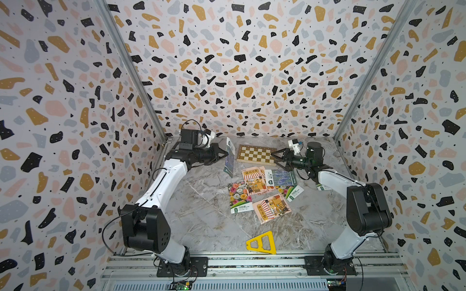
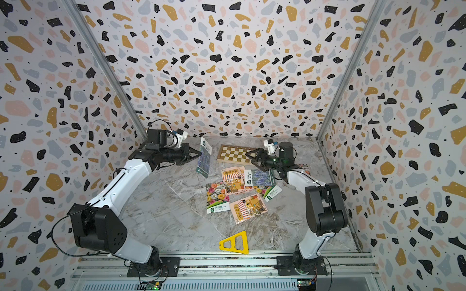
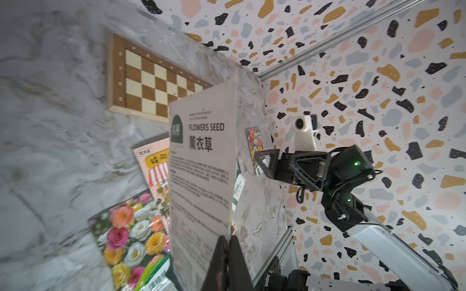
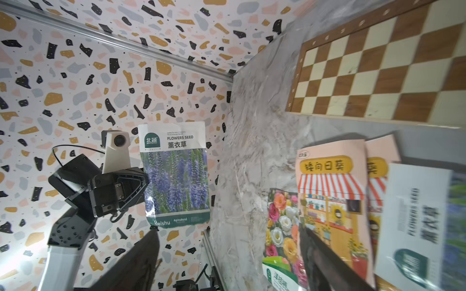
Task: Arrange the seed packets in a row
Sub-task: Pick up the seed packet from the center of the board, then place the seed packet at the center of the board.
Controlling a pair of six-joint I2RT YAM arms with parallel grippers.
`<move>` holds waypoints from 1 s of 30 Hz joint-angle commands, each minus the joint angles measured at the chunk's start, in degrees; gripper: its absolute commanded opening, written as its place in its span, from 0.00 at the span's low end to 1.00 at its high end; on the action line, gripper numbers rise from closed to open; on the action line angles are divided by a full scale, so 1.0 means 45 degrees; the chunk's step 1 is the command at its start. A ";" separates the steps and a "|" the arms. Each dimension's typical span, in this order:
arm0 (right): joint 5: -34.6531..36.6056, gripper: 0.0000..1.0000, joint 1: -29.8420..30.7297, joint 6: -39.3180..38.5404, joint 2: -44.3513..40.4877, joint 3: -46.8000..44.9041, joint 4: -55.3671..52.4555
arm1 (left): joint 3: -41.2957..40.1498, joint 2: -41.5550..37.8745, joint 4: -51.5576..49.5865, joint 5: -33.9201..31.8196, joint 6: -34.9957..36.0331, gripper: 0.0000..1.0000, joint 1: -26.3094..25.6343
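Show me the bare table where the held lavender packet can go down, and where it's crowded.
Widest bare patch: the table between the left arm and the flower packet. A second strip runs between the pink packet and the yellow triangle. Crowded: the overlapping packets from there back to the chessboard. The left gripper holds the lavender packet aloft.

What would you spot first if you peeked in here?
The left end effector pinching a purple lavender packet up in the air, beside the chessboard at the back. Next comes the messy, overlapping heap of bright seed packets mid-table, and the yellow triangle lying alone near the front edge.
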 commanded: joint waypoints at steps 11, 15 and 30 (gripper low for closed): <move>0.0069 0.90 -0.1766 -0.2199 -0.1967 -0.0947 -0.1511 | 0.2865 0.3863 -0.6800 -0.1937 0.6725 0.00 0.3363; -0.0179 0.90 -0.1966 -0.1797 -0.2003 -0.0980 -0.1154 | 0.3149 0.4730 -0.6973 -0.3365 0.7264 0.00 0.4311; -0.0094 0.89 -0.2079 -0.1001 -0.2189 -0.1454 -0.0407 | 0.2467 0.6113 -0.4172 -1.0769 0.9057 0.00 0.4867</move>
